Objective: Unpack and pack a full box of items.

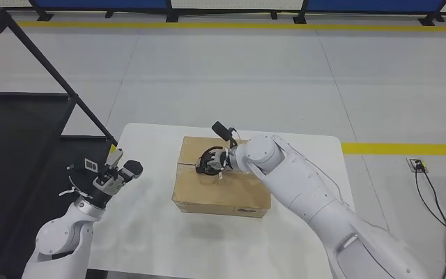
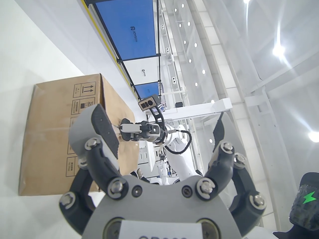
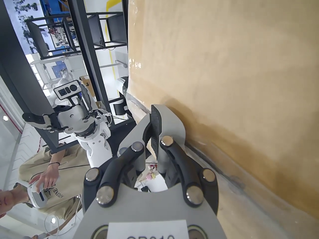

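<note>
Likely risk: closed right hand (image 1: 209, 165), tips on the top seam of the taped brown cardboard box (image 1: 221, 188) on the white counter (image 1: 146, 209), could skid it, since the open left hand (image 1: 123, 162) beside it braces nothing.

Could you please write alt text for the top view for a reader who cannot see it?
A closed cardboard box sits on a white table, with the right claw, shut, at its top near the centre seam. The left claw is open, apart from the box, at the table's edge.
</note>
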